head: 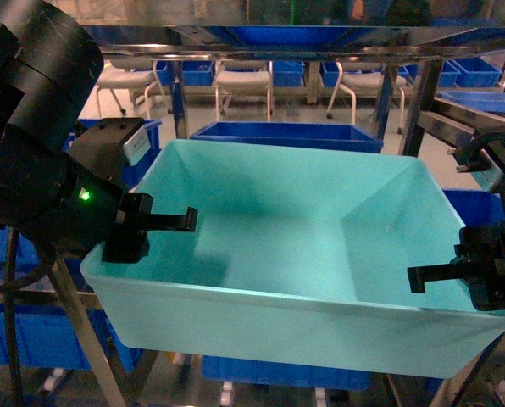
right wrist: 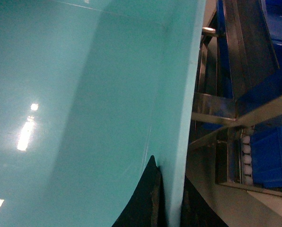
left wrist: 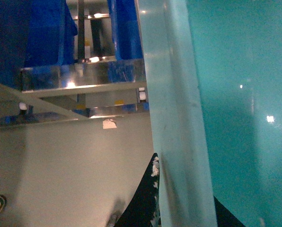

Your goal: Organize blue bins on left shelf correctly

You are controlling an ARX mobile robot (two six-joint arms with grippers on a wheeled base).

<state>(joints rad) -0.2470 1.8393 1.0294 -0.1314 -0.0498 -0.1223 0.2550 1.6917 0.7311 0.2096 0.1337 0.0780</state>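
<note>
On the left rim of the turquoise bin (head: 303,246), the left pincer (head: 155,227) is clamped: one black finger reaches inside the tub over the wall, the other sits outside it. The left wrist view confirms this, with the pale rim (left wrist: 179,142) running up between two dark pads (left wrist: 143,203) pressed to either side. On the opposite wall the right pincer (head: 456,275) grips the same way, one finger (head: 435,273) jutting inward; its wrist camera shows the bin's wall (right wrist: 176,142) pinched between dark pads (right wrist: 143,198) at the lower edge.

Held between both arms, the bin hangs tilted, its near side lower, in front of the steel shelf (head: 422,102). Only the head view shows this whole setting: dark-blue crates (head: 286,134) behind the tub, another (head: 269,373) below it, more on the upper level (head: 320,34), and chairs (head: 244,80) far back. The wrist views add details hidden from the head: shiny beams (left wrist: 79,85) and floor (left wrist: 74,170) on the left, a lane of small white rollers (right wrist: 246,161) beside a dark-blue crate (right wrist: 273,156) on the right.
</note>
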